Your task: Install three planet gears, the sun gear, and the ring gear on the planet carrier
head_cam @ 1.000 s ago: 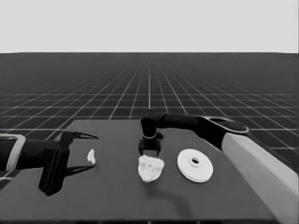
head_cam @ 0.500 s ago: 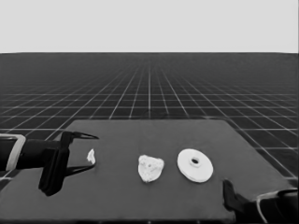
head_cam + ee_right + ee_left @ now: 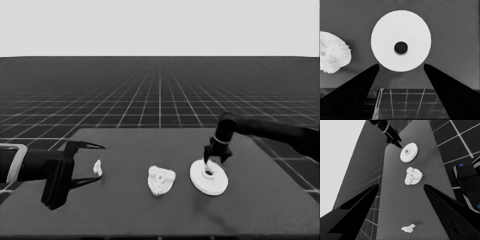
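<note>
The larger round part is a thick, smooth white disc with a small dark hole in the middle; it lies flat on the right half of the dark table. Just beside it, toward the table's middle and apart from it, sits the smaller round part with the toothed gears seated on it, so that the whole reads as a lumpy, jagged-edged white cluster; how many gears are on it is hard to count. A thin white piece, flat and irregular in outline, lies well apart near the table's left end.

The right gripper hangs over the middle of the larger round part, pointing down. In the right wrist view its two pointed black fingers stand wide apart, one on either side of the disc, with nothing between them; whether the tips touch the disc cannot be told.

The left gripper waits over the table's left end, its fingers spread wide and holding nothing, the thin white piece lying on the table between them.
</note>
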Robot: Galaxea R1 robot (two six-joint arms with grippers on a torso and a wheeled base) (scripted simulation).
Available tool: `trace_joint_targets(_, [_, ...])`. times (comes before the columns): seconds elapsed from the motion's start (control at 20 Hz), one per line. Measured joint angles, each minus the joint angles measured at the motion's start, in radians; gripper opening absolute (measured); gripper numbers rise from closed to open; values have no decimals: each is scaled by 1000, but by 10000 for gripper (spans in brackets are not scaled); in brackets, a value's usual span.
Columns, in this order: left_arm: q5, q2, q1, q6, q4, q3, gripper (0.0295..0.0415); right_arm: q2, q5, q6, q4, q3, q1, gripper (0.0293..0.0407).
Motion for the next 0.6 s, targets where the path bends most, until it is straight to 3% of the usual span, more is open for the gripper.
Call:
trace_joint_targets(0.1, [0, 0, 0, 0, 0, 0, 385, 10, -2, 0, 2, -21, -1, 385])
trace_joint_targets(0.25, [0, 0, 0, 0, 0, 0, 385, 46, 92, -29, -125, -104, -161, 385])
trace_joint_targets(0.6, [0, 0, 0, 0, 0, 0, 385, 63, 118, -43, -151, -142, -197, 385])
